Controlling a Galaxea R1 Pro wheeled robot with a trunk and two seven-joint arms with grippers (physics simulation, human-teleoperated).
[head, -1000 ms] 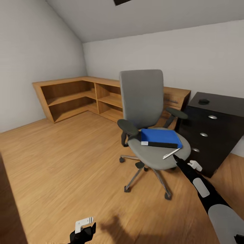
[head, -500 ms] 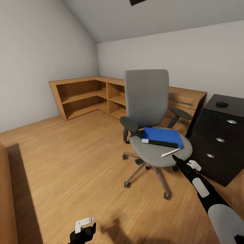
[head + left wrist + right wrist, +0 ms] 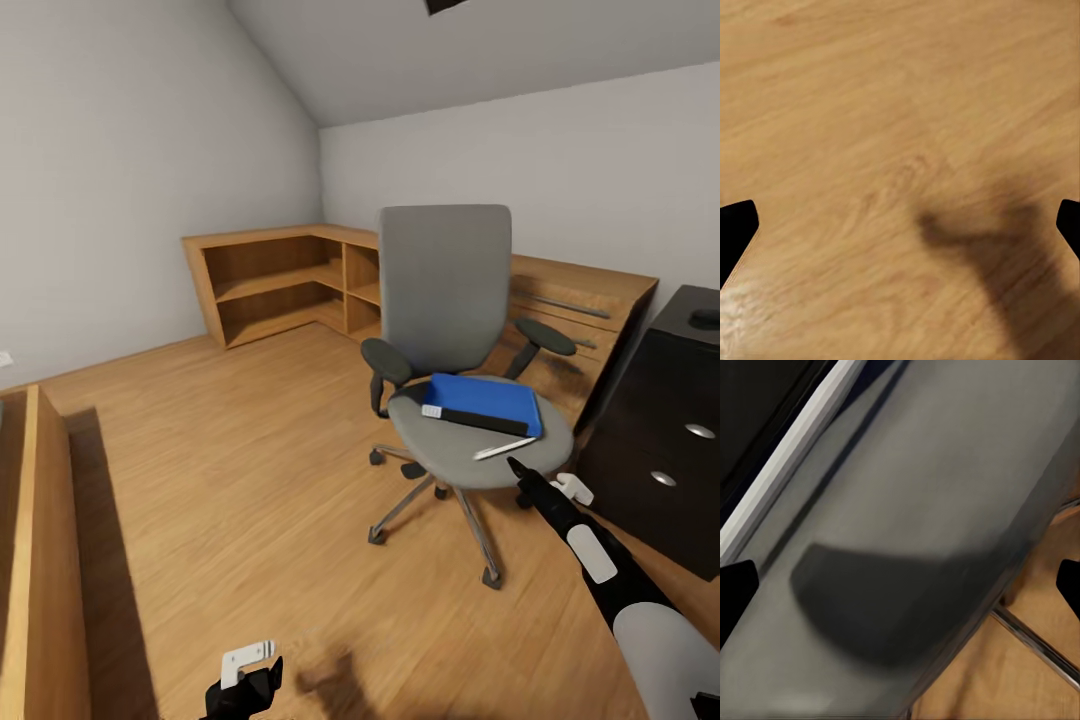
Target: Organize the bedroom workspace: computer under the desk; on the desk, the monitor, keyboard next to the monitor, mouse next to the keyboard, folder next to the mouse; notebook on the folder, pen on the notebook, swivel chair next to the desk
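A: Start at the left. What's there?

B: A wooden panel (image 3: 40, 560) at the edge, then bare wood floor (image 3: 220, 470). Low down, the left gripper (image 3: 245, 680) hangs over the floor; the left wrist view has floorboards (image 3: 870, 112), a shadow, and the two finger tips (image 3: 735, 232) far apart at the edges, holding nothing.

A: And the middle?

B: A wooden corner shelf (image 3: 290, 275) against the grey walls, under a sloped ceiling. In front stands the chair (image 3: 445, 290): grey back, black armrests, chrome star base on castors. On its seat lies the folder (image 3: 490, 397), bright blue. Its spine (image 3: 472, 419), black with a white end, lies along the folder's near edge. The pen (image 3: 505, 449), thin and pale, lies on the seat just beside it.

A: The right arm?

B: The right gripper (image 3: 522, 472) points at the seat's front rim, near the pen. Its wrist view shows the grey seat (image 3: 915, 525) close up with the pen (image 3: 787, 487) as a pale strip, a chrome leg (image 3: 1035, 641) below, and the tips (image 3: 735, 592) spread wide, gripping nothing.

A: Far right?

B: A drawer cabinet (image 3: 660, 430), glossy black with round silver knobs, and the mouse (image 3: 706, 318) on top
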